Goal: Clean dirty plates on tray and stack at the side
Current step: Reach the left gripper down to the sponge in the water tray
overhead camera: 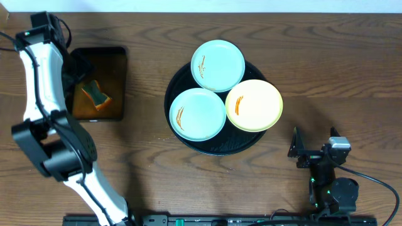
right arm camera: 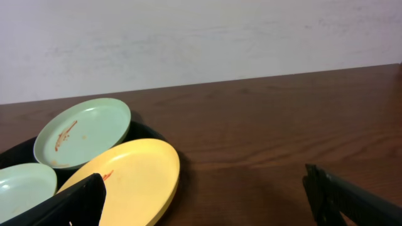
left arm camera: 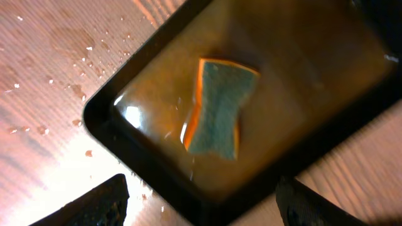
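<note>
On the dark brown wooden bench, one large round glossy black tray carries three small round shallow plates, each streaked orange: a pale mint-blue plate at 12 o'clock, a second mint-blue plate at 8 o'clock and a pale yellow plate at 4 o'clock. At the bench's 9 o'clock, one small rectangular black tray of brown liquid holds one green-and-orange sponge. The left hand hovers above it, fingers apart. The right hand, at 5 o'clock, is also spread. Droplets wet the bench, and a pale wall stands behind it.

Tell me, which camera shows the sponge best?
The left wrist view: the sponge lies big and centred in the small black tray. Overhead shows it tiny. The right wrist view misses it.
</note>
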Available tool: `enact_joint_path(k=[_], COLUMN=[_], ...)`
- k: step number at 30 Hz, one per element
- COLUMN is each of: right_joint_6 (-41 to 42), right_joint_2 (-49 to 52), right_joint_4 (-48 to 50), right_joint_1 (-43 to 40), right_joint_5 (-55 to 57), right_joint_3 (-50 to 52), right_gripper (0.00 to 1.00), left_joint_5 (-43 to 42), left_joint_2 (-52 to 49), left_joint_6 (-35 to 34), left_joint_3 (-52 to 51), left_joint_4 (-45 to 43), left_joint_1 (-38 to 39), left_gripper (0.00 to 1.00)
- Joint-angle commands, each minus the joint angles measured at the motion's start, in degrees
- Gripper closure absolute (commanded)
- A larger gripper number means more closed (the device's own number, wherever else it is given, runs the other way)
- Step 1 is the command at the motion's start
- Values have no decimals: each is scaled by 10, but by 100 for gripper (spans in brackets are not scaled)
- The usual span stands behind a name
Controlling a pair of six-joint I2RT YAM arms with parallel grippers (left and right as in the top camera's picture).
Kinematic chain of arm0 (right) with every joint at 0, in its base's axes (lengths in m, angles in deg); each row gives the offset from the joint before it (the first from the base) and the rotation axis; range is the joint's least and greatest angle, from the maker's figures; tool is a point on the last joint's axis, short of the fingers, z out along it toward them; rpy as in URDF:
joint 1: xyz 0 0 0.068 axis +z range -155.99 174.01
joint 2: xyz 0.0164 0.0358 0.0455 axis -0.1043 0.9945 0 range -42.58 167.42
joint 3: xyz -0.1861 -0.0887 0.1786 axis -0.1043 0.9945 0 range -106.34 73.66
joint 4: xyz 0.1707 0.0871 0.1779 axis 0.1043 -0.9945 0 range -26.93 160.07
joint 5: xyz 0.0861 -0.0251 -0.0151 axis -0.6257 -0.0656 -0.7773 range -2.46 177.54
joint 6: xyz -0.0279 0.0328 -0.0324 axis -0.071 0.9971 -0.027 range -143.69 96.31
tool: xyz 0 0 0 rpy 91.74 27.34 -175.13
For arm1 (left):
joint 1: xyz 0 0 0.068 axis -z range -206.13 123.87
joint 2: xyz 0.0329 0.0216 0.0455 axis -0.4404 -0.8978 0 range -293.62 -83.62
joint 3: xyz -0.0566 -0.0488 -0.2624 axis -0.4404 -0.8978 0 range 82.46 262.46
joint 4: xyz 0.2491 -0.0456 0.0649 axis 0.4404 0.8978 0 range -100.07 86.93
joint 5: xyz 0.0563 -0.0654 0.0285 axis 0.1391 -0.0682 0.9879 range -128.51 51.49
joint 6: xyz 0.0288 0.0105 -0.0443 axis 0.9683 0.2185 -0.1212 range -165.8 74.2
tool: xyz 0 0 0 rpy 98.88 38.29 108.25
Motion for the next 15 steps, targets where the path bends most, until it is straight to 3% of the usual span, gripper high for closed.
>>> enact_joint_path(k=[1, 3, 6, 12, 15], right_joint_6=[-6, -6, -6, -6, -6], right_joint_2=[-2, -2, -2, -2, -2], right_joint_4=[-2, -2, -2, -2, -2], right_joint_1=[-12, -12, -12, -12, -12], right_joint_5=[6, 6, 6, 6, 6], right_joint_3=[1, 1, 1, 1, 1], right_gripper=[1, 1, 1, 1, 1], left_joint_5=[-15, -23, -23, -23, -23], left_joint_2=[-48, -73, -105, -155, -159], left_joint_6=[57, 76, 76, 76, 76], left_joint_3=[7, 7, 7, 5, 3], left_joint_4=[-19, -29, -40, -49, -52], left_joint_1=[4, 4, 1, -2, -2], left_gripper=[24, 25, 32, 34, 47])
